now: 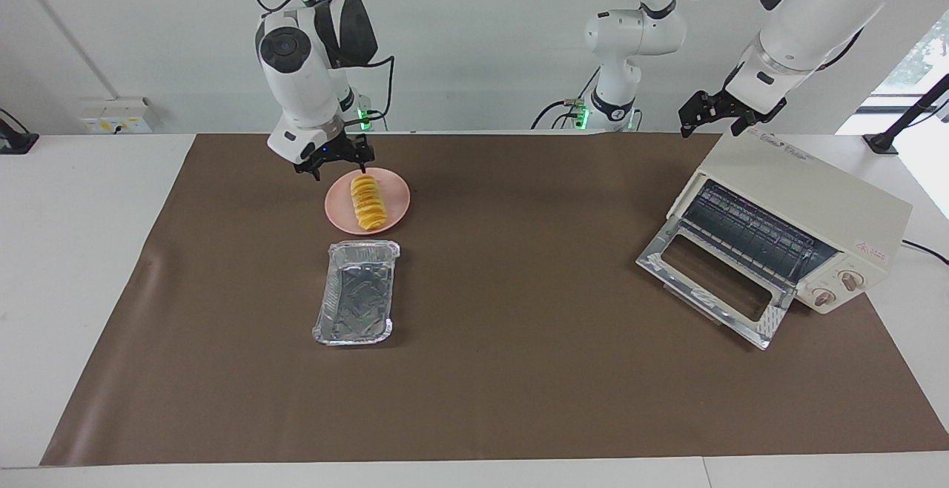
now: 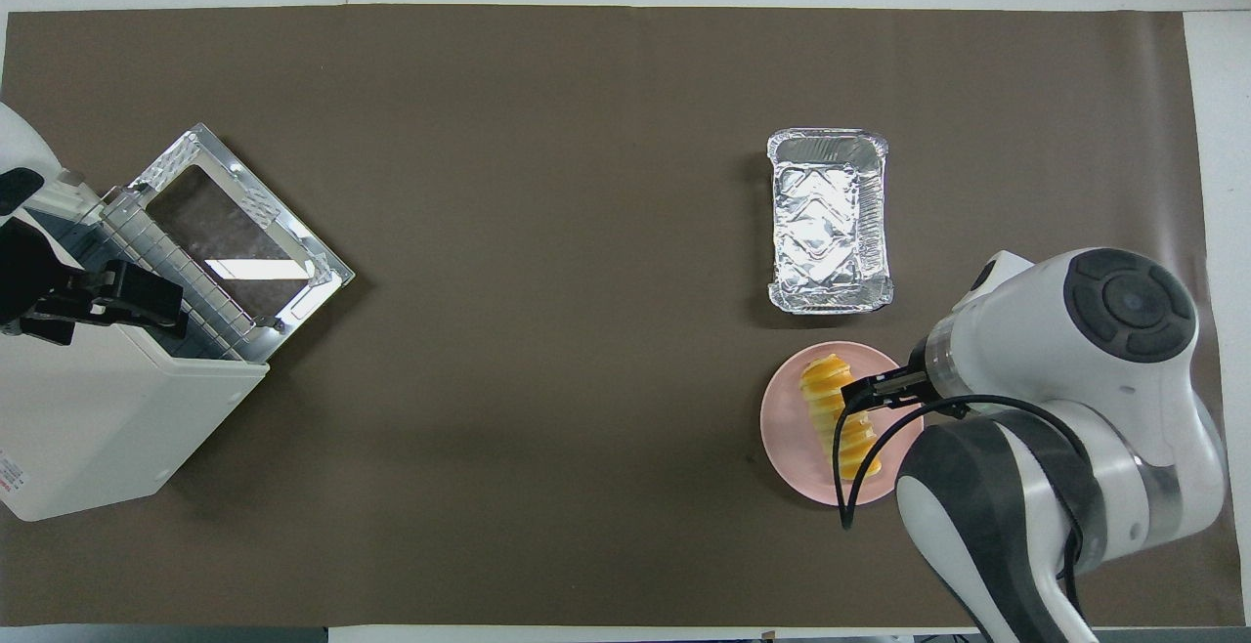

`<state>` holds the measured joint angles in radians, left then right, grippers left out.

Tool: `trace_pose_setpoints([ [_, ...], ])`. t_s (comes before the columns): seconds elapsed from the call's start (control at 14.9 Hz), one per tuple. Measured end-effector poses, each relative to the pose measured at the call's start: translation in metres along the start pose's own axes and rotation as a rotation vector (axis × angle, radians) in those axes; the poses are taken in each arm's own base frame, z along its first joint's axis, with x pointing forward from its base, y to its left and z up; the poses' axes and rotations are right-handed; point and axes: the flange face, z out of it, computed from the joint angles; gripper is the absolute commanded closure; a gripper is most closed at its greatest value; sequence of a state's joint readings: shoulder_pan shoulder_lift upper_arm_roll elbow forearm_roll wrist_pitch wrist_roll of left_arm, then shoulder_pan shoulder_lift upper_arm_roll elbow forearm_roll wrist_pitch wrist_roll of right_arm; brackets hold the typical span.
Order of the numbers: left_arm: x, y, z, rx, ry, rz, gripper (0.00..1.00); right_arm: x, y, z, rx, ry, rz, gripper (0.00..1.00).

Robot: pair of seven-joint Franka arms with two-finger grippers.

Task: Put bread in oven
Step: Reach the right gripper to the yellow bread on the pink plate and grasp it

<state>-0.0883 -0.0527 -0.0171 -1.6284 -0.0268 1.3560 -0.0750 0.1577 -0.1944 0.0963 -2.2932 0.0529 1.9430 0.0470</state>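
Note:
The bread (image 1: 368, 202) (image 2: 837, 410), a ridged golden-yellow loaf, lies on a round pink plate (image 1: 394, 206) (image 2: 788, 428). My right gripper (image 1: 339, 167) (image 2: 883, 390) hangs open above the bread, holding nothing. The cream-white oven (image 1: 815, 202) (image 2: 88, 428) stands toward the left arm's end of the table, its glass door (image 1: 712, 286) (image 2: 239, 233) dropped open and the wire rack showing. My left gripper (image 1: 721, 116) (image 2: 103, 296) waits open in the air over the oven's top.
A silver foil tray (image 1: 354, 293) (image 2: 829, 221) with nothing in it sits just past the plate, farther from the robots. A brown mat (image 1: 519, 369) covers the table. The right arm's bulky elbow (image 2: 1075, 399) overhangs the mat beside the plate.

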Motion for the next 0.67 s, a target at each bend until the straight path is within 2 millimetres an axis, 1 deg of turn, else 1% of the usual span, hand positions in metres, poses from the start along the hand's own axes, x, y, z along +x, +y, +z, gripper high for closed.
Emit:
trace_pose_setpoints([
  [0.07, 0.000, 0.000, 0.000, 0.000, 0.000, 0.000, 0.00, -0.002, -0.002, 0.014, -0.001, 0.007, -0.002, 0.00],
  [0.27, 0.000, 0.000, 0.000, 0.000, 0.000, 0.000, 0.00, -0.007, -0.001, 0.054, -0.001, 0.024, 0.000, 0.00],
  [0.4, 0.000, 0.000, 0.000, 0.000, 0.000, 0.000, 0.00, -0.011, -0.010, 0.073, 0.022, 0.028, -0.001, 0.00],
  [0.54, 0.000, 0.000, 0.000, 0.000, 0.000, 0.000, 0.00, -0.012, -0.021, 0.088, 0.044, 0.041, 0.004, 0.00],
  [0.67, 0.000, 0.000, 0.000, 0.000, 0.000, 0.000, 0.00, -0.015, -0.028, 0.104, 0.044, 0.052, 0.020, 0.00],
])
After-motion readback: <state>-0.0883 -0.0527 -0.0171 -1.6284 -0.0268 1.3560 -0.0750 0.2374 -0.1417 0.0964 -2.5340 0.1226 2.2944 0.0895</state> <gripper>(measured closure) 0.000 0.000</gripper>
